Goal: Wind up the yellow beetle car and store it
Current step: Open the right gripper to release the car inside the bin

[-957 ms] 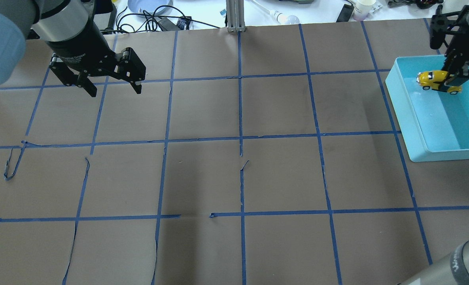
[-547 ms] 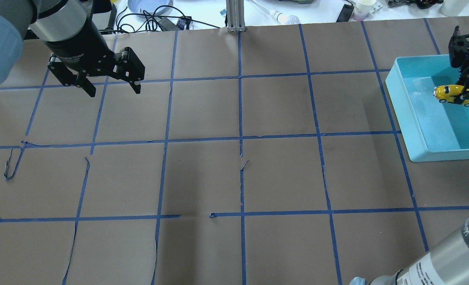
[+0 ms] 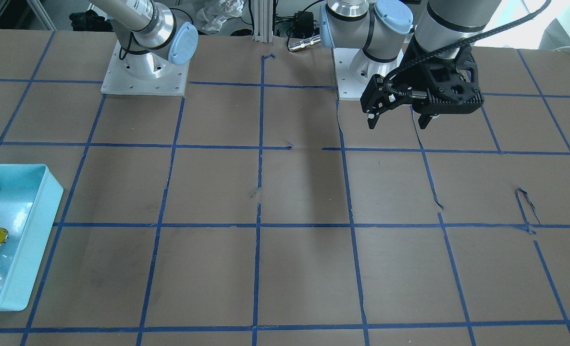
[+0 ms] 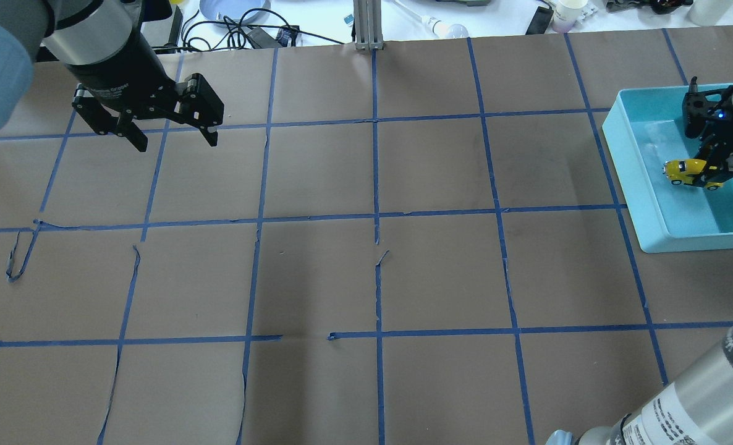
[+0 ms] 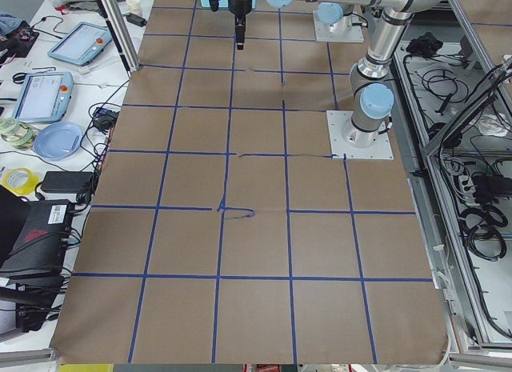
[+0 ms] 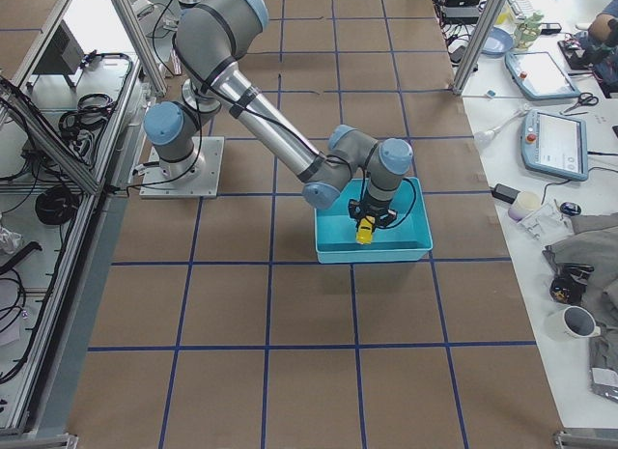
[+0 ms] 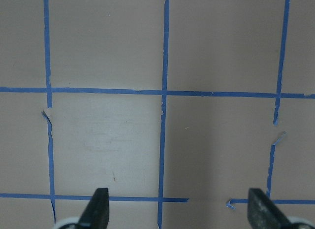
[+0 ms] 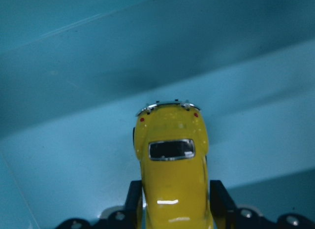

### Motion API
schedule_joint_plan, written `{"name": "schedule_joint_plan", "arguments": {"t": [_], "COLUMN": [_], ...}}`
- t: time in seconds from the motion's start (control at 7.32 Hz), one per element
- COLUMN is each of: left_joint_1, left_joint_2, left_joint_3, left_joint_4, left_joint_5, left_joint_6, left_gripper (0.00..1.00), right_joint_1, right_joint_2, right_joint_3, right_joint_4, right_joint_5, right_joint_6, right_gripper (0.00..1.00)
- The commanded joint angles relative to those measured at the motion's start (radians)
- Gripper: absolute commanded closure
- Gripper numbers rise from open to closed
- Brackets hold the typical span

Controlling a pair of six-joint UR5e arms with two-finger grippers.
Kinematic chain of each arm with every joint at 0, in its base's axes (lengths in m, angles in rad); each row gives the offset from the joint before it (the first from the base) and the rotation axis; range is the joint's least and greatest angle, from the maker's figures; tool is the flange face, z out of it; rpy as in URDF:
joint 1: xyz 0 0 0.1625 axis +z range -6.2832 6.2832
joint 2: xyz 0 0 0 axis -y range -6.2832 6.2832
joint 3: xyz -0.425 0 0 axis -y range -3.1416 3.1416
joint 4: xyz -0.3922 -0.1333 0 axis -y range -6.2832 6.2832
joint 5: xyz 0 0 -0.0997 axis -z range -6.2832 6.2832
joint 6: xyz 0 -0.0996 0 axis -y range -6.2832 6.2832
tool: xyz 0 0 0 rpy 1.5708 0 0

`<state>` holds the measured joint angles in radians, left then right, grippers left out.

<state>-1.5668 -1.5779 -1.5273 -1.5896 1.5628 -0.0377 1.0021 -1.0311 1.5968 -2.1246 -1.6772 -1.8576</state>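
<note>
Right gripper sits low inside the light-blue bin, which stands at the right edge of the table in the overhead view. We see its two fingers pressed against the flanks of the yellow beetle car, one on each side, so it is clamped on the car's body. In the right wrist view the car points its rear away from the camera. Its roof and a dark window face up, and the bin's floor and far wall lie beyond it. The car is within the bin's walls, near the middle of its length. We cannot tell whether its wheels touch the floor.

Left gripper hangs over the far left of the table, well apart from the bin. We record its jaws spread wide. The left wrist view shows only brown paper and blue tape lines between the two fingertips. In the front-facing view the left gripper's fingers point down at the paper, clear of it.

The paper is wrinkled, and the tape is torn or lifted in several spots.
</note>
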Motion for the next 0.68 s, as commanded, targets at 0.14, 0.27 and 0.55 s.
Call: {"name": "schedule_joint_plan", "arguments": {"t": [0.14,0.27,0.55], "left_joint_1": [0.002,0.002,0.008], "left_joint_2": [-0.016,-0.02,-0.024], "left_joint_3": [-0.001,-0.001,-0.001], "left_joint_4": [-0.001,0.0,-0.001], "left_joint_5": [-0.003,-0.003,0.0], "left_joint_6": [-0.001,-0.001,0.004], "left_gripper": [0.0,0.0,0.0], "right_joint_1": [0.001,0.01,0.051], "right_joint_2": [-0.071,-0.145,-0.304], "right_joint_3": [0.008,0.005,0.002], "right_joint_4": [-0.005,0.061,0.249], "right_joint_5": [0.049,0.059,0.047], "right_joint_6": [0.1,0.215,0.66], "right_gripper": [0.0,0.0,0.0]}}
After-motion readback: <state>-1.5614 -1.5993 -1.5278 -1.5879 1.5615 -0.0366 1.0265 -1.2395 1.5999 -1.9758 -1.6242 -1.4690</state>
